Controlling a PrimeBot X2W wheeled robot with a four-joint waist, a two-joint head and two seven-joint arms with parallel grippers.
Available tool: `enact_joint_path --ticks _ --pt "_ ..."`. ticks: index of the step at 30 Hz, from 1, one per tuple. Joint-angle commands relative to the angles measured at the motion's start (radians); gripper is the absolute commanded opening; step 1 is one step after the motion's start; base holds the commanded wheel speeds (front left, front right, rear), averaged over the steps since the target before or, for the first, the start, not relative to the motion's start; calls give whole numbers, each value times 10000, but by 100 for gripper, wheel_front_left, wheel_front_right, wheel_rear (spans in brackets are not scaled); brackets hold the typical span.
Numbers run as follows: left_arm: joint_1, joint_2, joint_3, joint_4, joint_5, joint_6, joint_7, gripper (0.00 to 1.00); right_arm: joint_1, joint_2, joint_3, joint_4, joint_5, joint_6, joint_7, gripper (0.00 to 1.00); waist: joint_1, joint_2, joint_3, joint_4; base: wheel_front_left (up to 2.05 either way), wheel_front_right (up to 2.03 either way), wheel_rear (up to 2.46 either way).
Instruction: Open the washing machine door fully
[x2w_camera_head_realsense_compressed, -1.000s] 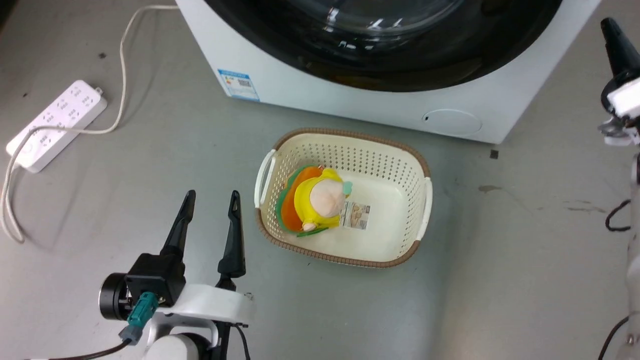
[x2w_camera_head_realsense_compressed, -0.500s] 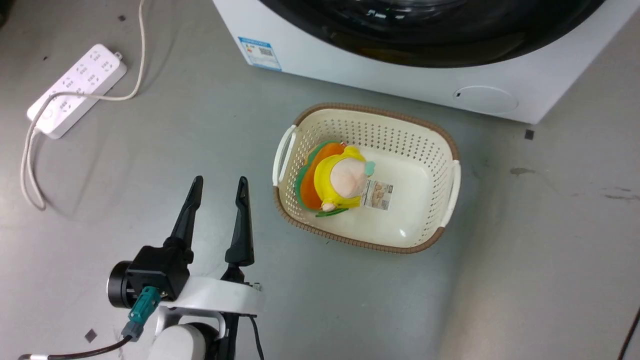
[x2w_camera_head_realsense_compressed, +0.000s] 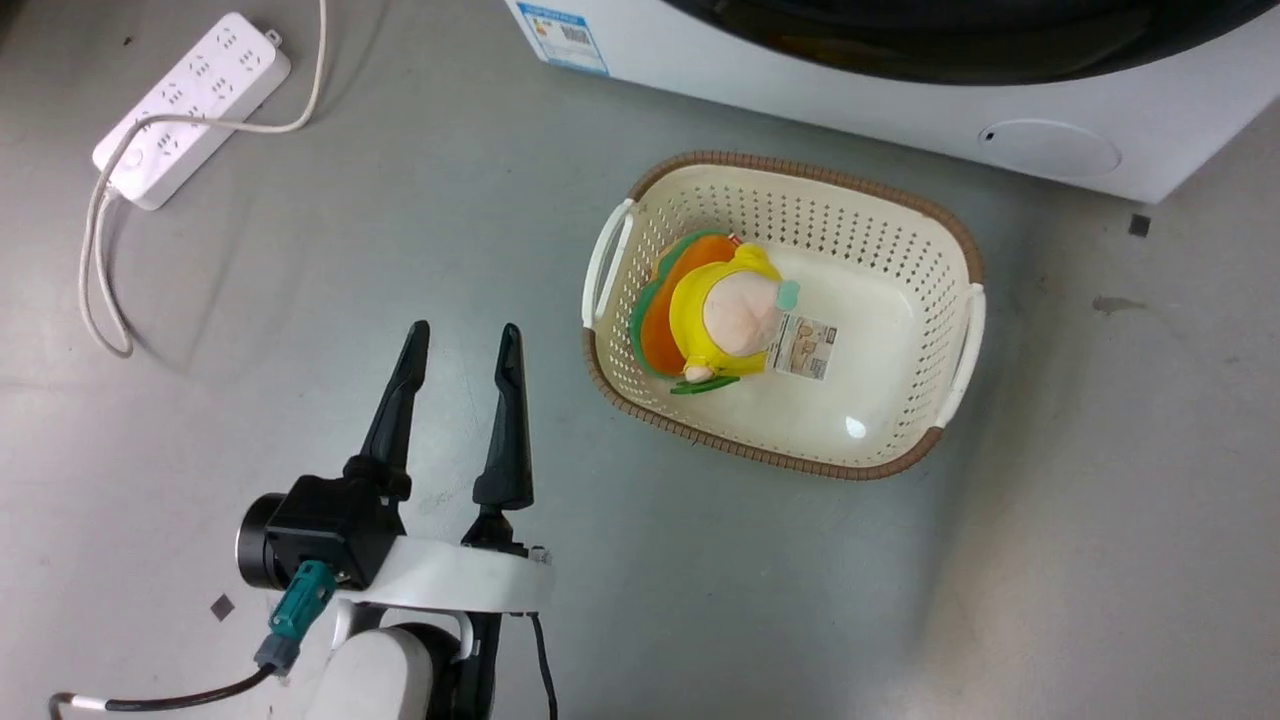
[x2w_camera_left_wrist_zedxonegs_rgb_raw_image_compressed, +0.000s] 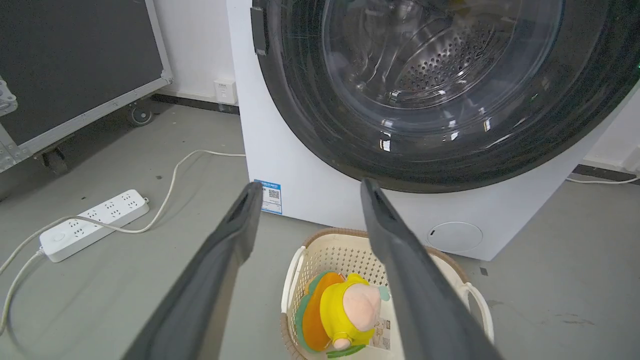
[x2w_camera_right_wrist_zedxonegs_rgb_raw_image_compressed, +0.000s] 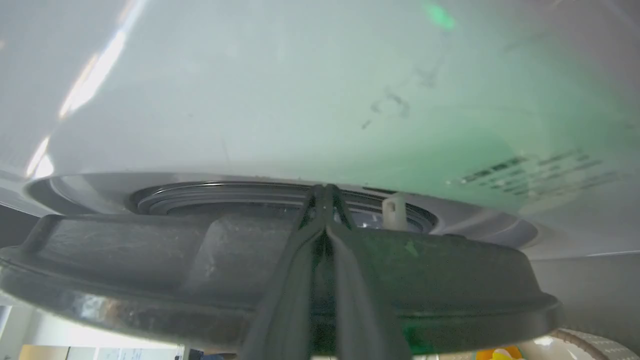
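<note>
Above grey floor (x2w_camera_head_realsense_compressed: 1050, 550), washing machine door (x2w_camera_left_wrist_zedxonegs_rgb_raw_image_compressed: 295, 115) gleams black (glass (x2w_camera_left_wrist_zedxonegs_rgb_raw_image_compressed: 440, 75) bulging); left gripper (x2w_camera_head_realsense_compressed: 464, 328) wide, right gripper (x2w_camera_right_wrist_zedxonegs_rgb_raw_image_compressed: 325, 190) closed.

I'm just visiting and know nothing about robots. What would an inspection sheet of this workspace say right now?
Surface: grey floor, lightly stained.
Job's things: white washing machine; door looks slightly ajar at its edge, not fully open.
Clutter: basket holding a plush toy, before the machine.
Grippers: left gripper open, empty, above the floor; right gripper shut, tips at the door's edge.
Cables: power strip with white cord; dark cable at the left wrist.
Surroundings: black wheeled case, white wall.
</note>
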Motion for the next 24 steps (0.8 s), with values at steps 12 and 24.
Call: enact_joint_path --ticks 12,24 --pt "-319 14 -152 74 -283 178 -332 100 -548 -276 -266 1678 1021 10 1808 0 0 0 -249 183 0 0 0" --pt "516 14 149 574 94 -150 -389 100 2915 1069 -140 287 1748 10 2867 0 0 0 -2247 -348 0 0 0"
